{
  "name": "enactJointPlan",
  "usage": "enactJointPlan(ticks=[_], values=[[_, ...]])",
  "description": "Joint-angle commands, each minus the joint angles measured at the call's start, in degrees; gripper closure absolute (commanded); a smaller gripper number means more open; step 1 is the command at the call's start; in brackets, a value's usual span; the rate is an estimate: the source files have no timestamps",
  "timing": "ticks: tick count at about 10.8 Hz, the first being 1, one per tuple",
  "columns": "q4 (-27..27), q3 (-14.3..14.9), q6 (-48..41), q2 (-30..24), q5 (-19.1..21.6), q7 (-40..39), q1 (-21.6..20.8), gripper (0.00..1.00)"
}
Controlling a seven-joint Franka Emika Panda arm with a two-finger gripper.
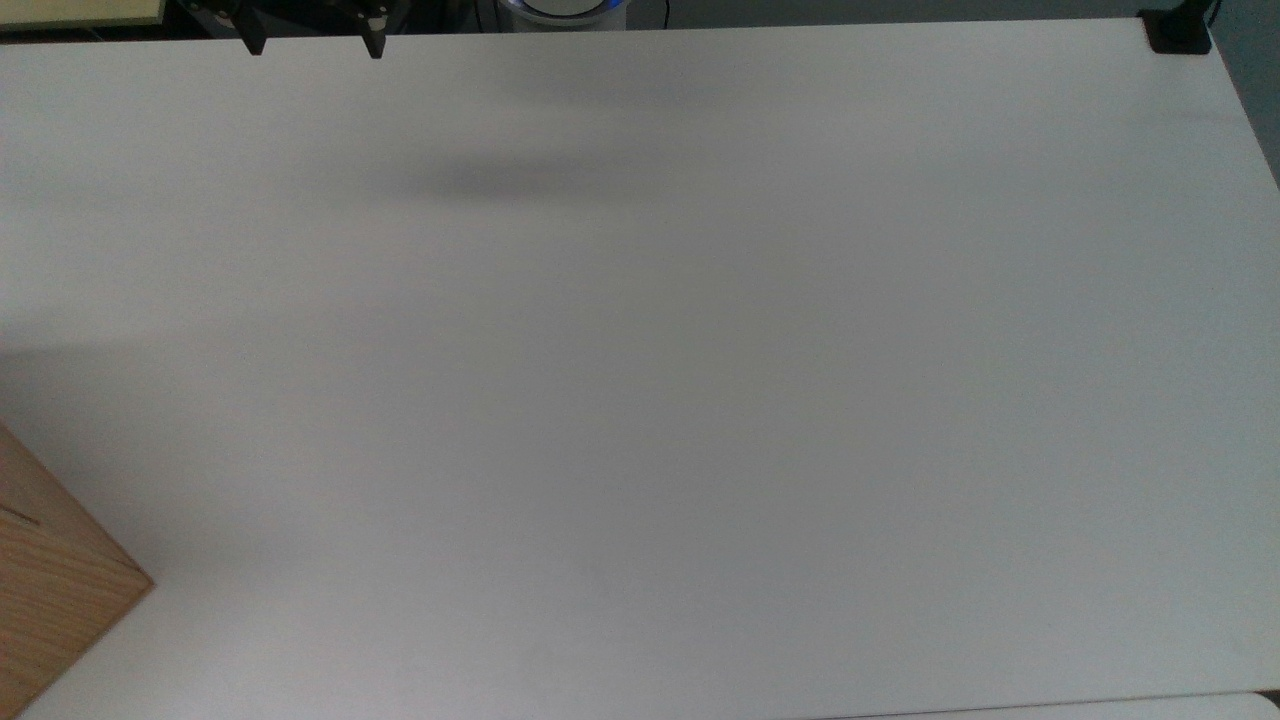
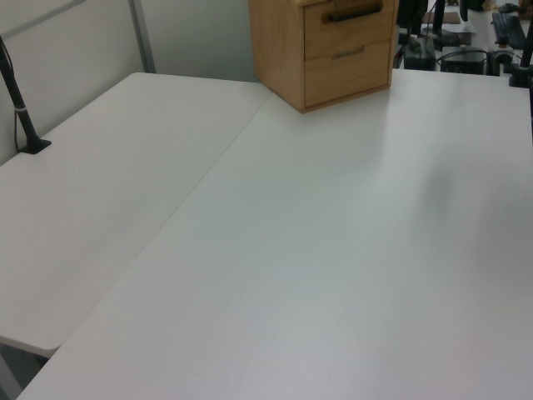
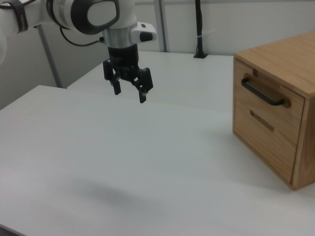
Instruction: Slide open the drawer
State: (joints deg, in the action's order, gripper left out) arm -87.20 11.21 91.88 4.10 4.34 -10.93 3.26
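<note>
Approach step: black two-finger gripper (image 3: 129, 90) hangs above the white table (image 3: 123, 162), jaws apart, empty. Light oak drawer (image 3: 263, 98) with thin black bar handle (image 3: 262, 92) sits shut, well apart. Next: reach handle, clamp, pull.

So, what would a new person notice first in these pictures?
The wooden cabinet stands at the right view's right on the white table, its drawer with the black bar handle shut. At the right view's upper left, the gripper hangs open above the table, well apart from the cabinet.
</note>
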Motion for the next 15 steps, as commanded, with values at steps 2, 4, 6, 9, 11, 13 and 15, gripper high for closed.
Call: enactJointPlan(ticks=[2, 4, 6, 9, 11, 13, 15], values=[[0.45, 0.39, -1.71, -0.94, -0.48, 3.11, -3.08, 0.00], [0.36, 0.47, -1.71, -0.85, -0.48, 3.11, -2.91, 0.00], [0.36, 0.83, -1.79, -0.94, -0.48, 3.19, -2.82, 0.00], [0.28, 0.91, -1.97, -1.02, -0.48, 3.19, -2.56, 0.00], [0.54, 1.61, -1.79, -1.20, -0.21, 3.11, -1.86, 0.00], [0.54, 1.70, -1.97, -1.37, -0.21, 3.02, -1.41, 0.00], [0.54, 1.70, -1.80, -1.29, -0.30, 3.46, -1.41, 0.00]])
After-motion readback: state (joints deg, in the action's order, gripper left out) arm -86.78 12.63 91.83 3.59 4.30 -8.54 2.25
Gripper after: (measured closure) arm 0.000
